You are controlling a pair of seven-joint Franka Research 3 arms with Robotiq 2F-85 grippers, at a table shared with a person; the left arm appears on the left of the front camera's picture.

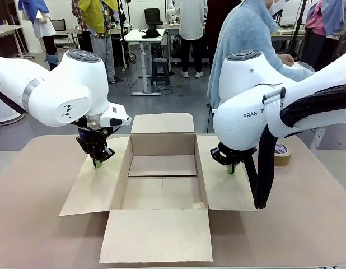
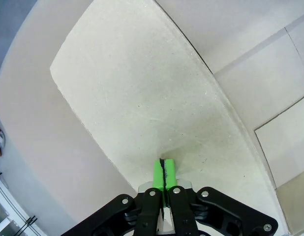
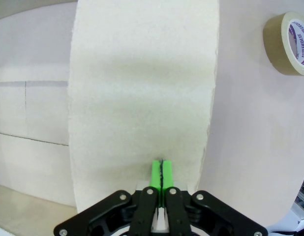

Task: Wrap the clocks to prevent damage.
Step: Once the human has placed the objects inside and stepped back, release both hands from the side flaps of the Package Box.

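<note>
Front flap point(image 1: 156, 235) of box point(image 1: 162, 190) is laid flat toward camera. Left gripper point(image 1: 98, 162) is fully closed, nothing gripped, tips hovering above left flap point(image 1: 92, 190); right gripper point(image 1: 231, 168) likewise closed and bare above right flap point(image 1: 223, 190). Tape point(image 1: 284, 156) is parked near right flap. Where clocks are cannot be told. Risk: if either tip comes down too hard, flap could be bent and box be shoved, blocking loading. Thin cardboard could also be dented by point pressure.
</note>
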